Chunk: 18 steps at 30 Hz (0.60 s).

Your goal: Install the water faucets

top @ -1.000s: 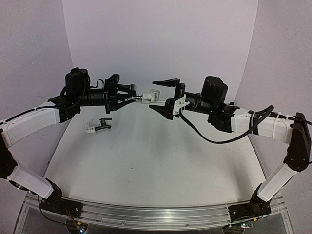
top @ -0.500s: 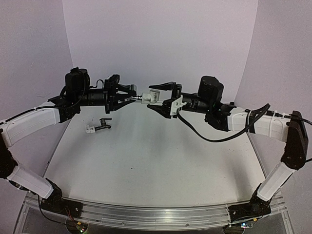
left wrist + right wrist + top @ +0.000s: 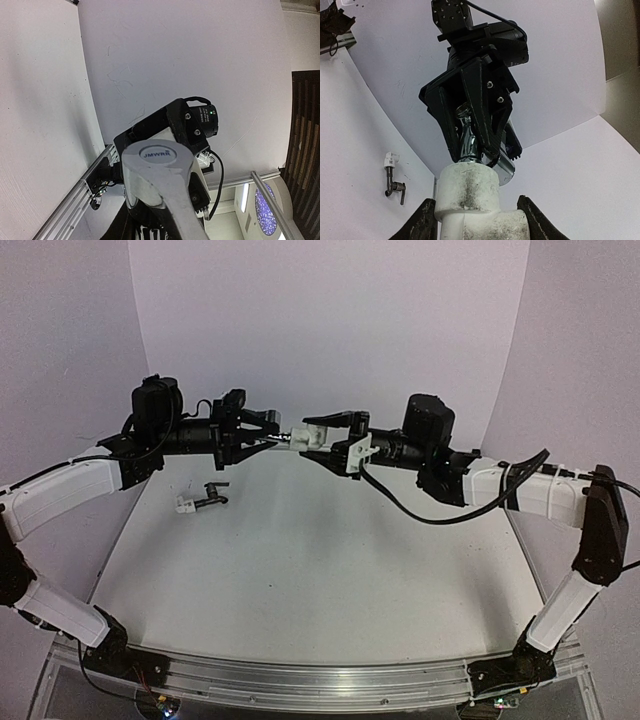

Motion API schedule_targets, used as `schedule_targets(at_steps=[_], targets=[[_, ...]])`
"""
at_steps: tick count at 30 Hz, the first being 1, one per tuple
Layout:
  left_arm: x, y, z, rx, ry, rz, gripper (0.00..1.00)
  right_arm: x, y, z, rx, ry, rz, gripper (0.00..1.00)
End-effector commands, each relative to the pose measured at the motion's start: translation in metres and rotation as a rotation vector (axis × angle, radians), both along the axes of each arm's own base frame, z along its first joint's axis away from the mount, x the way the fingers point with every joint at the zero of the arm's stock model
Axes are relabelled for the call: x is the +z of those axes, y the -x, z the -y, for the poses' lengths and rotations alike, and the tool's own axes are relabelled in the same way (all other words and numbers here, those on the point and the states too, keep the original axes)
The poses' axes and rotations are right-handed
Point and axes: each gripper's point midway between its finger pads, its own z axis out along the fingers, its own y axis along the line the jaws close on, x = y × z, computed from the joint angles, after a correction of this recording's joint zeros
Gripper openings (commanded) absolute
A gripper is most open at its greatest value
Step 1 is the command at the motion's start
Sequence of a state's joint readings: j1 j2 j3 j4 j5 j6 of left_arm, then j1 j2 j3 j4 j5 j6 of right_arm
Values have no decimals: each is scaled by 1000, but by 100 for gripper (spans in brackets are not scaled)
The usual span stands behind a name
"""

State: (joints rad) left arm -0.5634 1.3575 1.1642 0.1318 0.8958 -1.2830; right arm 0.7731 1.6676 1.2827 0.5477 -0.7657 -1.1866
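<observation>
The shiny silver water faucet (image 3: 283, 439) hangs in the air at mid-height, with my left gripper (image 3: 272, 438) shut on its body. Its lever handle (image 3: 157, 170) shows at the lower middle of the left wrist view. A white fitting (image 3: 315, 435) sits on the faucet's threaded end (image 3: 468, 142). My right gripper (image 3: 322, 437) faces it from the right, and its fingers (image 3: 427, 215) press against both sides of the white fitting (image 3: 470, 192). The dark water faucet (image 3: 210, 495) lies on the table at the left with its own white fitting (image 3: 185, 505) on it, and shows as well in the right wrist view (image 3: 394, 186).
The white table (image 3: 320, 570) has curved white walls behind and at both sides. An aluminium rail (image 3: 300, 680) runs along the near edge between the arm bases. A black cable (image 3: 430, 520) droops under the right forearm.
My right gripper has moved left over the white fitting and its jaws have narrowed onto it. The left arm and the silver faucet have stayed put.
</observation>
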Motion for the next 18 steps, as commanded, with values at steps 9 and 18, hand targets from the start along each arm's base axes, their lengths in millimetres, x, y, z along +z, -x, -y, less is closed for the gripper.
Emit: schedule_targets(at_steps=[9, 18], targets=[[59, 23, 1, -127, 74, 646, 0, 31, 23, -7, 152, 21, -260, 0], [55, 55, -7, -164, 82, 1553, 0, 51, 34, -8, 240, 34, -662, 0]])
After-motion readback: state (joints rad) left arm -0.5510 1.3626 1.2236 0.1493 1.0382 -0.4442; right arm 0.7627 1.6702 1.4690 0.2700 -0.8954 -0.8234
